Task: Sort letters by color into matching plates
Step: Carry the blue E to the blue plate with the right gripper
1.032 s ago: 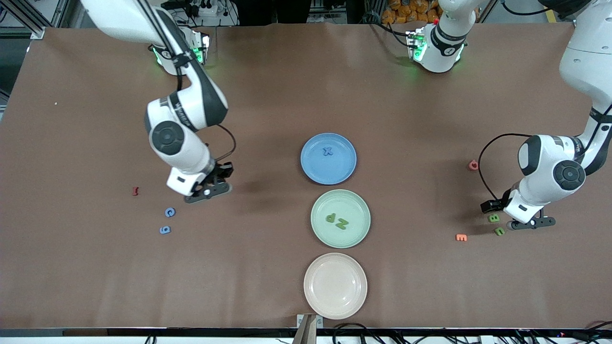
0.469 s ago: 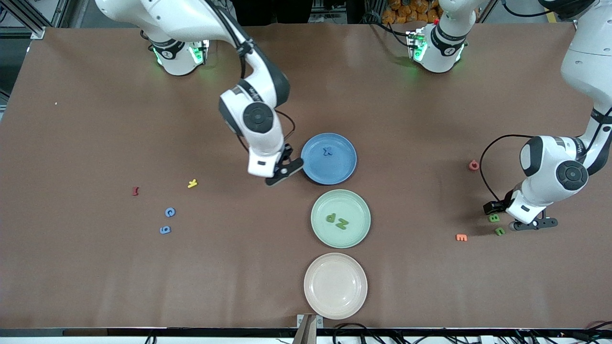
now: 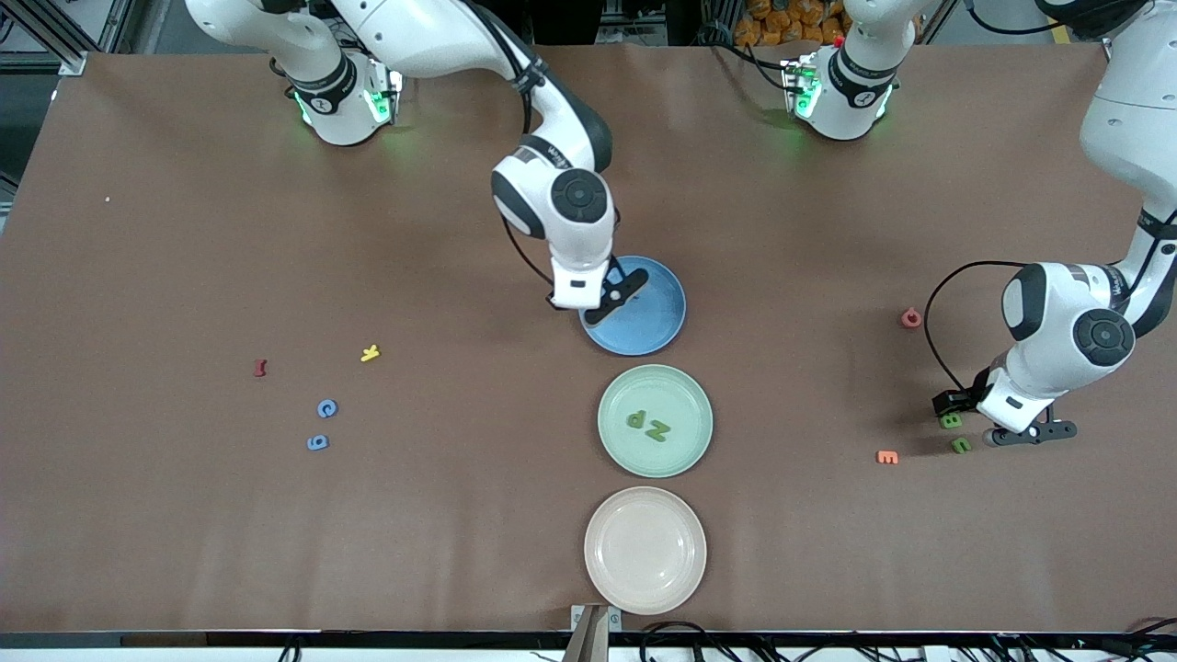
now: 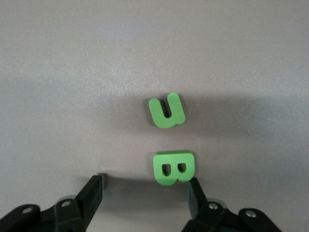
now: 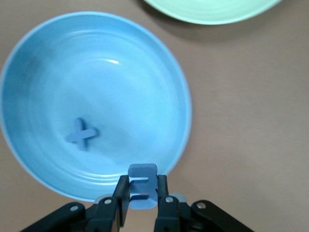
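Over the rim of the blue plate [image 3: 655, 317], the right end effector [image 3: 614, 296] is clamped on a small blue letter [image 5: 143, 192]; in the right wrist view the letter sits pinched between the two fingers just above the plate's edge. A blue X [image 5: 81, 134] already lies in that plate. Nearer the front camera comes the green plate [image 3: 655, 421], holding two green letters, a d [image 3: 636, 419] and a Z [image 3: 657, 430], and nearest of all a beige plate [image 3: 645, 550].

At the left arm's end of the table [image 3: 184, 230], the left end effector [image 3: 1022, 432] is down low with its fingers spread apart, gripping nothing. A green B [image 4: 174, 167] lies between the fingertips, close to one of them, and a green U [image 4: 167, 111] lies just beside the B. An orange letter [image 3: 886, 456] and a pink one [image 3: 909, 318] lie near.

Toward the right arm's end lie two blue letters [image 3: 322, 425], a yellow one [image 3: 370, 352] and a dark red one [image 3: 260, 368].
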`<move>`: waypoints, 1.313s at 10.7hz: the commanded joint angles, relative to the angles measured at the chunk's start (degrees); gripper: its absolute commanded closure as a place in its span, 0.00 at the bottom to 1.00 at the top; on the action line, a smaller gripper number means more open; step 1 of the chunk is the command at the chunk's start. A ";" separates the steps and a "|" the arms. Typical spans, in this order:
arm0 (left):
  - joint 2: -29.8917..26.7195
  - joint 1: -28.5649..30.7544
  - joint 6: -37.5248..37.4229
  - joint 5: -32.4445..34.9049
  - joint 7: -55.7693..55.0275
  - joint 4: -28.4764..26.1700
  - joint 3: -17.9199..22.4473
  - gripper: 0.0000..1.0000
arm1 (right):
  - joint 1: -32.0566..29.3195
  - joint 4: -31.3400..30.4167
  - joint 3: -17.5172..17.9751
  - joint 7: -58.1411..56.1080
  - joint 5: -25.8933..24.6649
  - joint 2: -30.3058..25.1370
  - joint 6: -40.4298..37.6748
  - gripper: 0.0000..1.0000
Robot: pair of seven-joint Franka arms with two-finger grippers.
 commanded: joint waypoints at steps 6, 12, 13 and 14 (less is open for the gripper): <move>2.72 -0.13 1.25 1.64 -0.07 2.20 -0.40 0.24 | 1.08 8.46 2.79 0.13 4.73 7.10 -0.01 0.00; 3.07 -1.36 2.74 1.38 -0.86 2.29 -0.40 0.24 | -8.64 8.29 2.26 -3.48 0.83 2.54 -4.31 0.00; 3.16 -1.28 2.74 1.55 -0.86 2.29 -0.40 0.25 | -10.76 8.20 1.91 -3.57 -0.24 1.58 -4.58 0.00; 3.51 -1.27 2.74 1.64 -0.77 2.81 -0.40 0.25 | -12.35 8.29 0.60 -4.09 -0.43 1.13 -4.84 0.00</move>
